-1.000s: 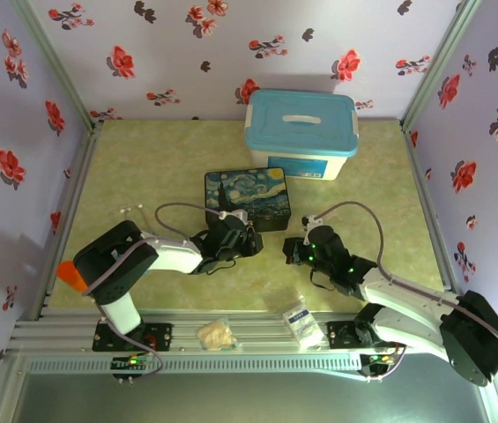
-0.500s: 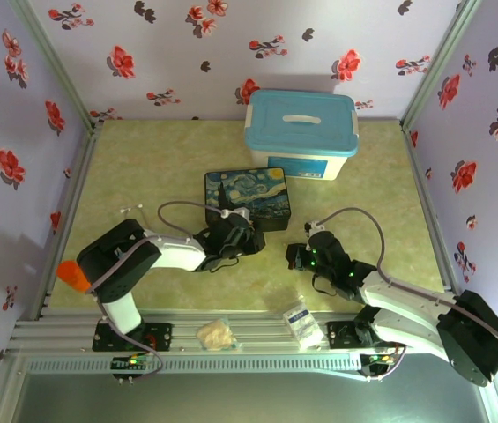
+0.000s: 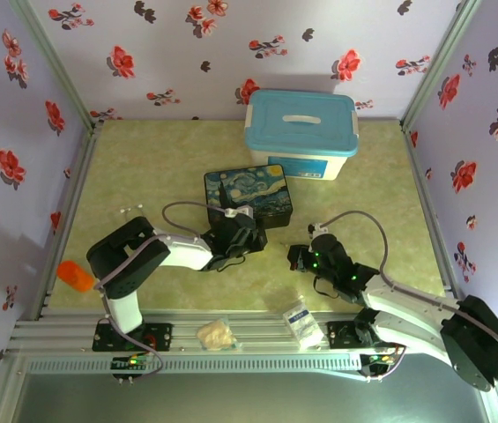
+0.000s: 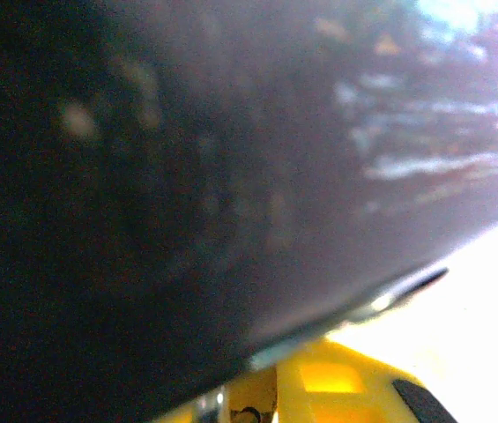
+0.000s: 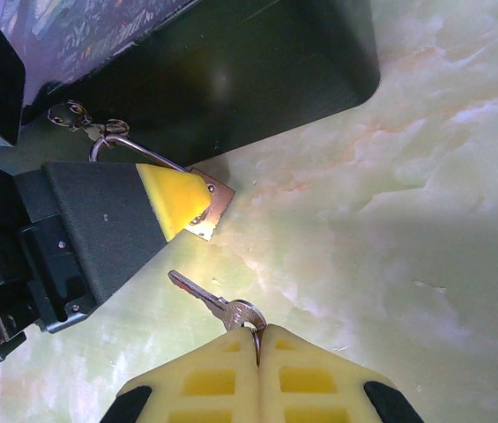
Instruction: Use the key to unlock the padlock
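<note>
At the near edge a metal rail (image 3: pixel 257 342) carries the two arm bases. On the rail lie a small beige bag (image 3: pixel 216 333) and a white packet (image 3: pixel 301 319). Beyond it is the table (image 3: pixel 143 167), a pale green-yellow surface with a marble pattern, smooth and a little shiny.

The right gripper (image 5: pixel 258 333) is low over the table. Its two yellow fingers are pressed together and pinch the round head of the key (image 5: pixel 209 300). The blade of the key points past the padlock (image 5: pixel 217 207) and is near it but not touching.

The left gripper (image 5: pixel 187 201) comes from the left side and is closed on the padlock. One yellow pad covers most of the brass body, so only one corner is seen, and the other finger is hidden behind it. The thin silver shackle (image 5: pixel 134 145) goes from the body toward a small ring (image 5: pixel 70 115) at the near side of the tin box (image 5: pixel 231 79). I cannot tell whether the shackle passes through this ring. In the left wrist view the dark side of the box is very close and blurred, with a yellow finger (image 4: pixel 319 388) below it.

The tin box stands in the middle of the table, its lid printed with a night sky. Farther back is a white tub (image 3: pixel 301 132) with a blue lid, near the back wall. The three walls (image 3: pixel 187 62) have lilac paper with red and dark flowers, and metal posts are in the corners.
</note>
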Controlling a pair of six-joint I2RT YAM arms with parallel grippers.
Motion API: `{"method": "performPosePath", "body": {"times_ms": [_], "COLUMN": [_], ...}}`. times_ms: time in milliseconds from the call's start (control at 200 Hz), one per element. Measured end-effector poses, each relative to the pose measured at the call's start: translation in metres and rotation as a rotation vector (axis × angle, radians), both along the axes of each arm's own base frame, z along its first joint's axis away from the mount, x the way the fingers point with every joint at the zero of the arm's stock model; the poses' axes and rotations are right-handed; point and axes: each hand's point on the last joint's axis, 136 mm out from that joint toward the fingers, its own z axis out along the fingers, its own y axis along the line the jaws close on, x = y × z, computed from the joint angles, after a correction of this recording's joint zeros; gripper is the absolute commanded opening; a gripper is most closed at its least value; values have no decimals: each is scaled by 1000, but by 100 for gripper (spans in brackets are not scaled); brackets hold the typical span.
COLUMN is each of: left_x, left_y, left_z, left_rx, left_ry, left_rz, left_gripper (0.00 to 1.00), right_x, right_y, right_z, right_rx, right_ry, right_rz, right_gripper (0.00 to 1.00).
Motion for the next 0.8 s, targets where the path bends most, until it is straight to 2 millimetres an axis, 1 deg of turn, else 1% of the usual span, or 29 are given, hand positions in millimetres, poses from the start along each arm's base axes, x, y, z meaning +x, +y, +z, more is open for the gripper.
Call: {"method": "performPosePath", "body": {"times_ms": [90, 160, 220, 330, 435, 575, 800], "left_x": [-1, -5, -8, -12, -14, -13, -9], "left_y": [1, 4, 6, 6, 7, 8, 9], "left_z": [1, 2, 4, 9, 12, 17, 32], "left_rx": [-17, -43, -72, -139, -183, -226, -342], "left_ry": [-10, -15, -21, -33, -42, -47, -67], "left_rz": [-2, -3, -7, -11, -11, -8, 16], "left_gripper": [5, 5, 4, 3, 3, 2, 0], "right_x": [-1, -1, -2, -5, -9, -11, 1], "right_y": [1, 6, 10, 12, 19, 28, 34], "right_z": [-2, -6, -15, -36, -45, -41, -28], "right_rx": [3, 18, 41, 68, 91, 137, 214], "right_ry": [9, 31, 68, 158, 208, 229, 231], "right_rz": [3, 24, 40, 53, 88, 120, 121], "right_gripper": [0, 0, 0, 0, 0, 0, 0]}}
